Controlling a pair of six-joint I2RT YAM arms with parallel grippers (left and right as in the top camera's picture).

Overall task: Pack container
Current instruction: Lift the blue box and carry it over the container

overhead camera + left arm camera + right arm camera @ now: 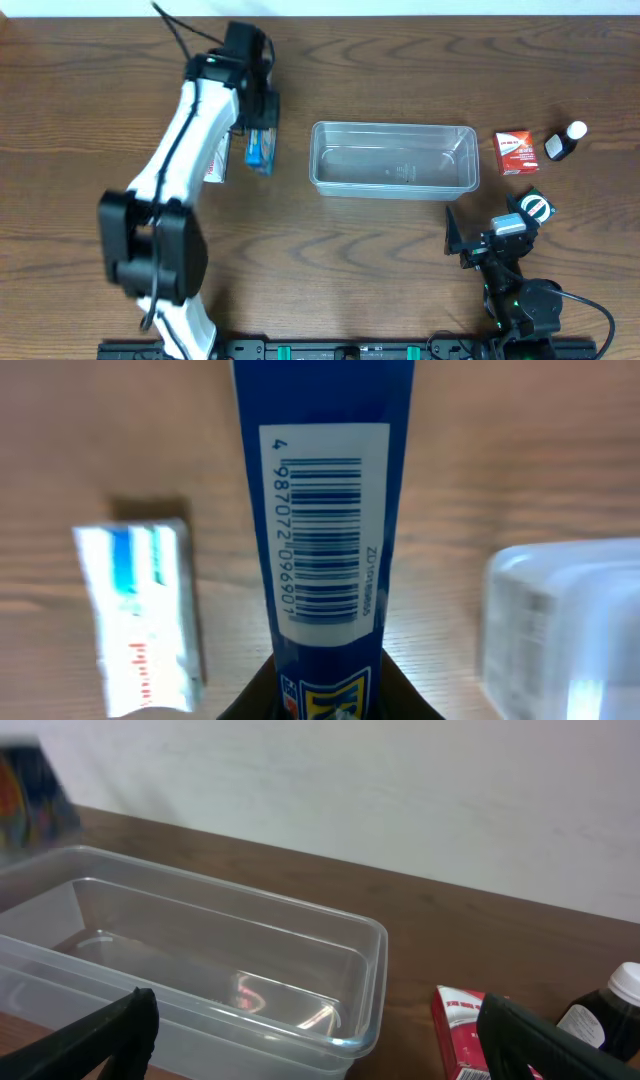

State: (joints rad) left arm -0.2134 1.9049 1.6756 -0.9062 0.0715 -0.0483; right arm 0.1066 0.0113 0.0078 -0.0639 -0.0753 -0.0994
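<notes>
The clear plastic container sits mid-table and is empty; it also shows in the right wrist view and blurred at the right of the left wrist view. My left gripper is shut on a blue tube-like box with a barcode, held above the table left of the container. My right gripper is open and empty, in front of the container's right end.
A white box lies left of the blue one, also in the left wrist view. A red box, a small dark bottle and a green box with a white round label lie to the right.
</notes>
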